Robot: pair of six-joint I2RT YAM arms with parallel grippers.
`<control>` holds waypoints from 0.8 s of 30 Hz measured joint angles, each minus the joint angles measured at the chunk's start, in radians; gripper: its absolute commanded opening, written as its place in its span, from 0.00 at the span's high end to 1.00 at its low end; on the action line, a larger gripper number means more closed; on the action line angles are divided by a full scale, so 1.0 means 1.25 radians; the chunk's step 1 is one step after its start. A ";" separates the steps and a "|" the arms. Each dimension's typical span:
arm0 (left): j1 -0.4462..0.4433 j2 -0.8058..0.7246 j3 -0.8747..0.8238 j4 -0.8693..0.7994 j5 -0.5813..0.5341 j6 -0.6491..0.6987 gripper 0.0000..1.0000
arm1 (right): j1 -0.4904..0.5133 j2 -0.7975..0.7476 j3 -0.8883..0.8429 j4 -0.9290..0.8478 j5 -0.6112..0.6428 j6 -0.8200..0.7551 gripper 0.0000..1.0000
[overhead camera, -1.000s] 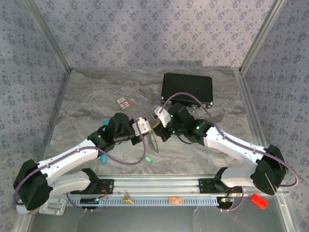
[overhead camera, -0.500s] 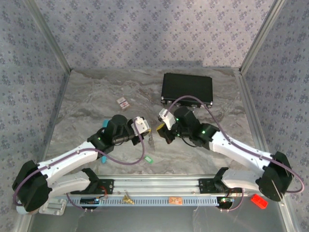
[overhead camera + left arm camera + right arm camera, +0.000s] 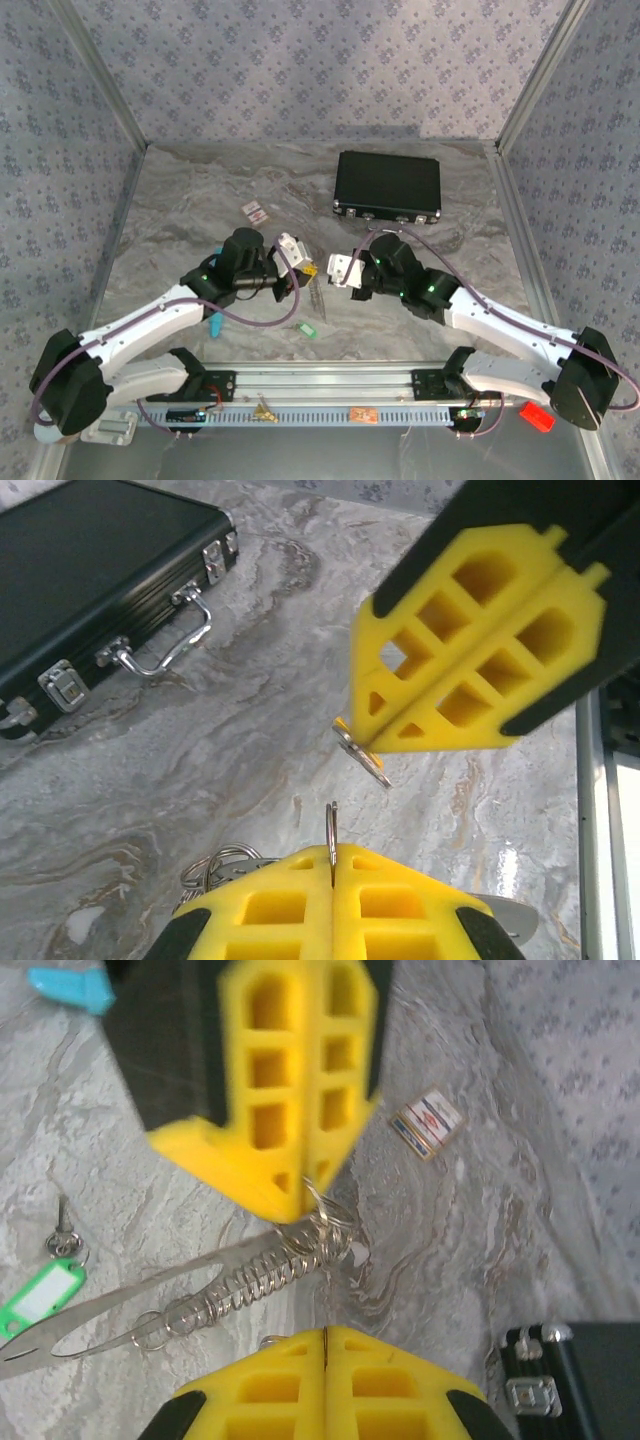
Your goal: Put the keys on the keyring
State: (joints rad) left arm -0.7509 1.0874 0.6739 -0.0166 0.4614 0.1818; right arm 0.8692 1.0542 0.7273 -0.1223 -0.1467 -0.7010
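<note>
Right gripper [image 3: 372, 742] shifted right, pinching small ring [image 3: 362, 757]; left gripper [image 3: 298, 1195] pinching keyring [image 3: 255, 1280]; green key [image 3: 40, 1298] lying loose

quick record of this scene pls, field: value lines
left gripper: shut on keyring
right gripper: shut on small metal piece
green key: lying on table, apart from both grippers
black case: closed, far side of table
card: flat on table, left of case
</note>
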 measured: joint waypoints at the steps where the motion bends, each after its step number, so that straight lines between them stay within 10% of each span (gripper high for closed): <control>1: 0.004 0.007 0.004 -0.006 0.011 -0.003 1.00 | 0.003 0.000 0.000 -0.001 -0.003 -0.028 1.00; 24: 0.036 0.055 0.030 -0.023 0.147 -0.030 1.00 | -0.003 0.000 0.018 0.019 -0.041 -0.168 1.00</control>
State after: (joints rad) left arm -0.7059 1.1561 0.7116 -0.0452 0.6453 0.1440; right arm 0.8654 1.0546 0.7502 -0.0982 -0.1978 -0.9112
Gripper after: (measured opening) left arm 0.042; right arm 0.052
